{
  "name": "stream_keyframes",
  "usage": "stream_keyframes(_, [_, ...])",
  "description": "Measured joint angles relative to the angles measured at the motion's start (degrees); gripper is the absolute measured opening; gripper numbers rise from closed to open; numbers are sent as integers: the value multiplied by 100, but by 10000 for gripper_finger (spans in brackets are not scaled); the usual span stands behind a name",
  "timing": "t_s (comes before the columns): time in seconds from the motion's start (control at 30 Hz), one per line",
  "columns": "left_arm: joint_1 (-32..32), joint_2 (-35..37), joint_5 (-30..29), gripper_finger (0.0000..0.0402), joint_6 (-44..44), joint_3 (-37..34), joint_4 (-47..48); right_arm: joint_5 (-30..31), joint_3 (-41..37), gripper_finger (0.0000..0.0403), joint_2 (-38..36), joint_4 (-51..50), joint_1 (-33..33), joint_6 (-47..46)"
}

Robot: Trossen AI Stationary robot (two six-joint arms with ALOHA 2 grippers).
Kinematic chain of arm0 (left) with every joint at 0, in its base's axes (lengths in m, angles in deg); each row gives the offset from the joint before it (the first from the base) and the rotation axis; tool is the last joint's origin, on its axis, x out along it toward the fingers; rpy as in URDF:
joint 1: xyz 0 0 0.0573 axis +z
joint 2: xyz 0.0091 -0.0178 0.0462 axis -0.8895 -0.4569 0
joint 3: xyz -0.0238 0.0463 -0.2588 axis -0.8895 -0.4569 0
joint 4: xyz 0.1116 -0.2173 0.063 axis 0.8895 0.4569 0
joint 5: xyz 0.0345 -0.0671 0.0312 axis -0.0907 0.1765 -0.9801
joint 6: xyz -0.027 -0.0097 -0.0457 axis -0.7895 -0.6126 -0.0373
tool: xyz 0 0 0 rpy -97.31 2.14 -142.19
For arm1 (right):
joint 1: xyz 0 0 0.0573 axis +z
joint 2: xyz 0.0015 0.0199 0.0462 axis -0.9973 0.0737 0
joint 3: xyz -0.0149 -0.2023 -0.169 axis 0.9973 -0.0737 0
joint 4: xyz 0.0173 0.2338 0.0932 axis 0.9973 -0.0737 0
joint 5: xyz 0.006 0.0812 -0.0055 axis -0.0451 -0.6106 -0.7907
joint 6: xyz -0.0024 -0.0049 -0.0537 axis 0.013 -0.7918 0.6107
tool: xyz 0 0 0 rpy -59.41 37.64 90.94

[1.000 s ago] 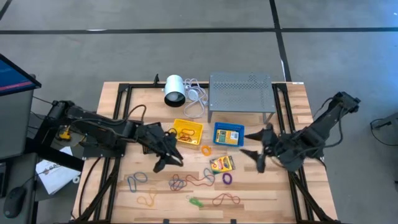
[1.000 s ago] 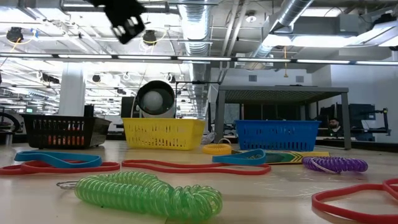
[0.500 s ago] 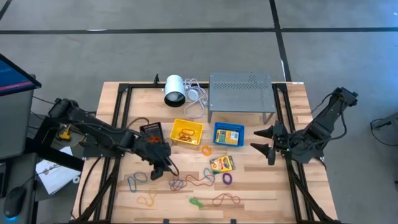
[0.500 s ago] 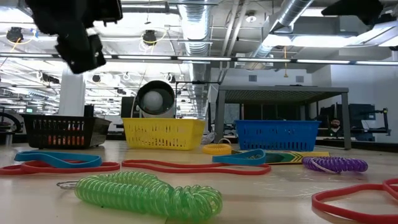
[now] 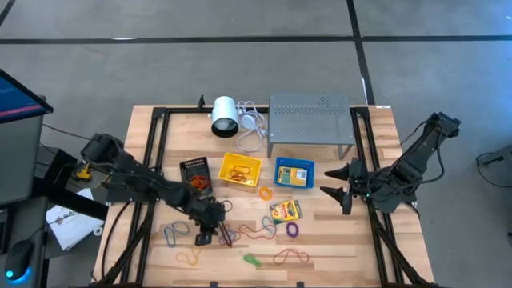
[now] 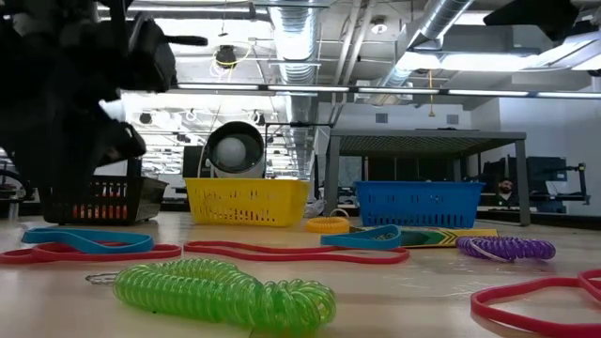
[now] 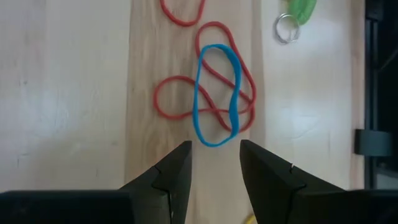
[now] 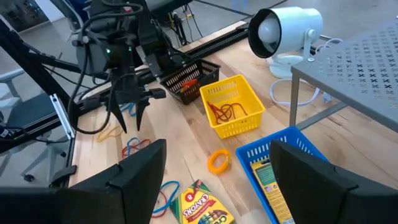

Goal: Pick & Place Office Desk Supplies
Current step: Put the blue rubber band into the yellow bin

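— What lies under the left gripper (image 7: 214,163)?
— Its parted fingers hang over bare wood, with a blue band (image 7: 217,94) tangled with red loops (image 7: 186,102) just ahead and a green coil (image 7: 301,9) farther off to one side.
— And the right gripper (image 5: 342,186)?
— It hovers fingers apart; ahead sit a crayon box (image 8: 204,205), a blue tray (image 8: 292,155) and a yellow tray (image 8: 235,106), with open tabletop between.

Three small mesh baskets sit mid-counter in a row: black plastic basket (image 5: 194,170) leftmost, yellow plastic basket (image 5: 242,169) in the middle, blue plastic basket (image 5: 294,173) rightmost. Behind them stand the white cylinder (image 5: 224,115) and the grey perforated metal rack (image 5: 310,118). In front lie the crayon box (image 5: 286,210) and scattered rubber-band loops (image 5: 240,234).
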Motion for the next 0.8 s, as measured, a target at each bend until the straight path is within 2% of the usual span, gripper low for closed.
stream_keyframes(0.4, [-87,-323,22,131,-133,4,-291,-11,0,280,0,15,0,17])
stream_keyframes(0.63, [-83,-372,-264,131,-286,6,-331,-11,0,280,0,46,0,29])
stream_keyframes(0.8, [-78,-670,-100,131,-402,27,-408,-11,0,280,0,54,0,39])
